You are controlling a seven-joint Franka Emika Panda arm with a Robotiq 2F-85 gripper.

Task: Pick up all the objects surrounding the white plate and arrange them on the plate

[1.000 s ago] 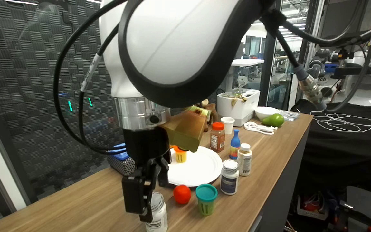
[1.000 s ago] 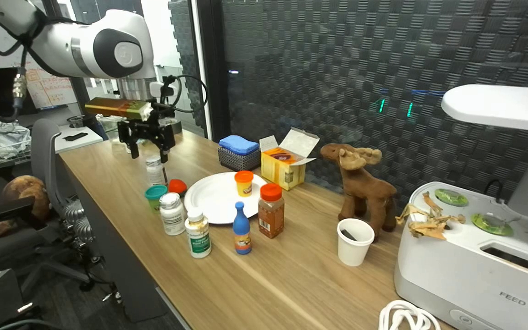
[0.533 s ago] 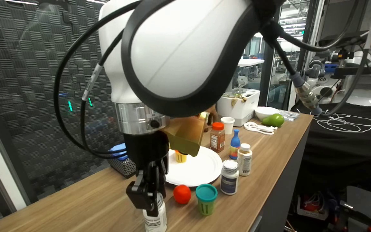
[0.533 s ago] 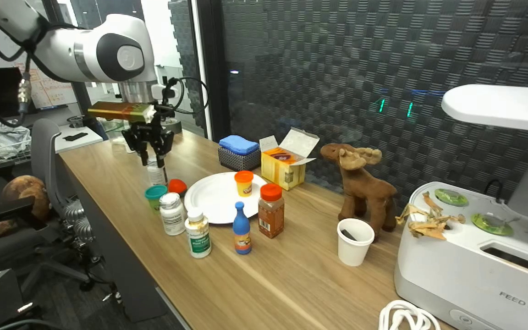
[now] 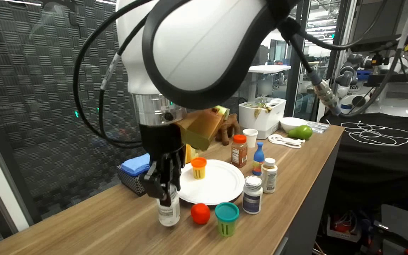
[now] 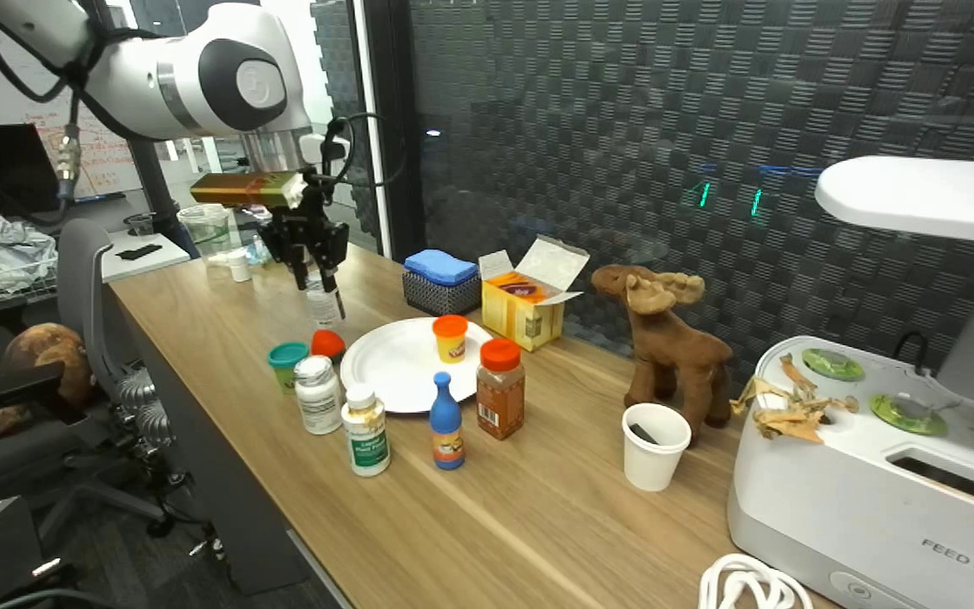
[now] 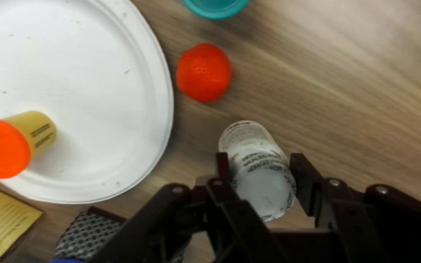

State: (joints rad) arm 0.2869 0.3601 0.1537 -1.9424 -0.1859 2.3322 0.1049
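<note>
Room: dark wall point(image 6: 707, 101) of grooved panels, 2 green marks glowing on it. Whiteboard point(image 6: 102, 165) in back, office chair point(image 6: 84, 296) beside the table point(image 6: 538, 524). Table is long, brown wood grain, grey side. White planter point(image 6: 859, 499) stands on it, dried leaves on top; brown toy moose point(image 6: 677, 347) near it.

Plate point(image 5: 221, 182): round, flat, white, a few dark specks showing in the wrist view. Open yellow box point(image 6: 511, 320) just beside it, then a mesh basket point(image 6: 436, 298) with a blue pad point(image 6: 442, 266) on top.

Spice jar point(image 6: 501, 397): upright near the rim, orange-red lid, brown contents. White bottle point(image 7: 247, 144): roughly upright just outside the rim. Gripper point(image 7: 261, 171) is clamped on its cap end, 1 jaw each side. Can't tell if the base touches the table.

2 more white-capped ones stand on the table: blue-label bottle point(image 5: 252, 198) and green-label bottle point(image 6: 366, 444). Blue bottle point(image 6: 445, 419), slim neck, next to the latter. Green tub point(image 5: 227, 225), teal lid, off the plate. Yellow tub point(image 5: 199, 172), orange lid, upright on the plate. Red piece point(image 7: 204, 72): round, dimpled, between plate and green tub.

Print: planter reads "FEED ME!". White bottle's cap shows "SEALED", rest blurred. Spice jar has a barcode. Whiteboard has red handwriting, illegible. Other labels too small to read.
</note>
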